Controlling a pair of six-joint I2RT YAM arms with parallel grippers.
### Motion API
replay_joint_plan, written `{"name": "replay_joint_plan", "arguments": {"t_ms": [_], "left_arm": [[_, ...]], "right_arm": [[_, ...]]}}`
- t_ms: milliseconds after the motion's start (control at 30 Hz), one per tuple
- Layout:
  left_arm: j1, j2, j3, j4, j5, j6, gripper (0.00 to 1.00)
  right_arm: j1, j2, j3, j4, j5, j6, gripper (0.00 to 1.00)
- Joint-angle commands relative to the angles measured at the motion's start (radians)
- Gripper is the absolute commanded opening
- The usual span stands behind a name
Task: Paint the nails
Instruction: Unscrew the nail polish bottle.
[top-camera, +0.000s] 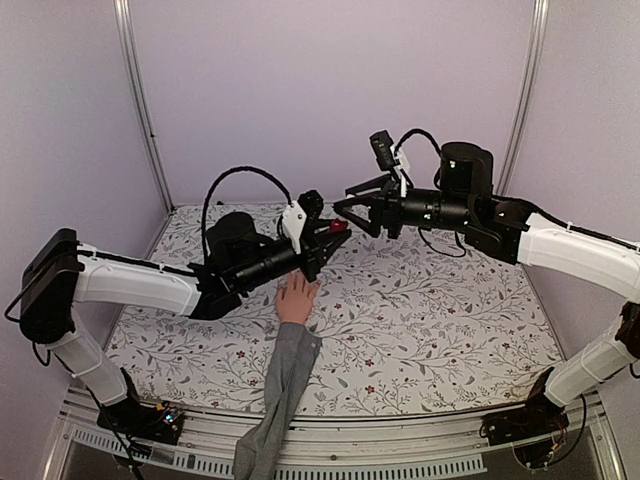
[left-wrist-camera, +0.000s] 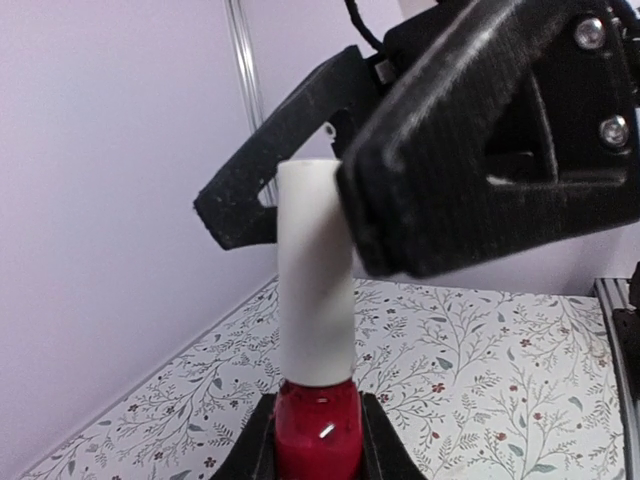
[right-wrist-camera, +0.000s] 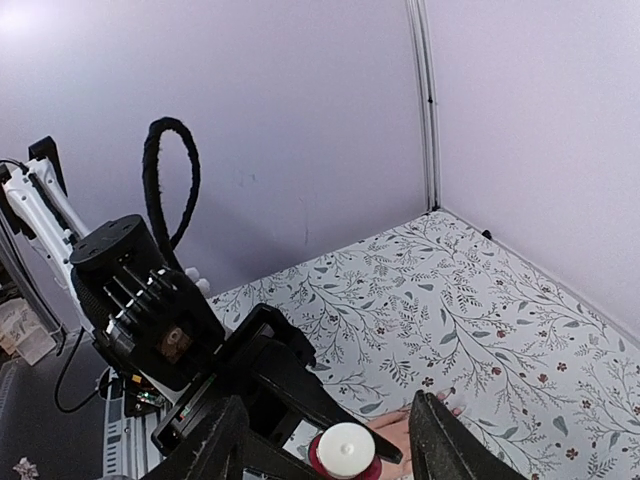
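Note:
My left gripper (top-camera: 335, 236) is shut on the small red polish bottle (left-wrist-camera: 315, 432) and holds it upright above the table. The bottle's tall white cap (left-wrist-camera: 315, 285) stands up between the two fingers of my right gripper (right-wrist-camera: 330, 450). That gripper is open, with a gap on each side of the cap (right-wrist-camera: 345, 450). Below lies the peach mannequin hand (top-camera: 296, 299) with its grey sleeve (top-camera: 282, 385). Two pinkish nails (right-wrist-camera: 448, 398) show past my right finger in the right wrist view. In the top view the nails are too small to make out.
The floral tablecloth (top-camera: 430, 320) covers the table, with lilac walls on three sides. The sleeve hangs over the table's near edge between the two arm bases. A black cable loop (top-camera: 240, 185) rises above the left wrist.

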Motion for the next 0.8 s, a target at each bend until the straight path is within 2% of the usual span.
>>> {"name": "replay_joint_plan", "arguments": {"t_ms": [0,467,767], "left_arm": [[-0.013,0.014,0.035,-0.013,-0.140,0.053,0.00],[-0.062,0.033,0.049,-0.017,-0.270,0.151,0.00],[-0.072,0.045,0.063,-0.032,-0.322,0.173,0.00]], "right_arm": [[0.001,0.007,-0.005,0.030,0.071,0.092,0.54],[0.001,0.058,0.013,0.032,0.042,0.188,0.39],[0.001,0.058,0.014,0.039,0.020,0.189,0.06]]}}
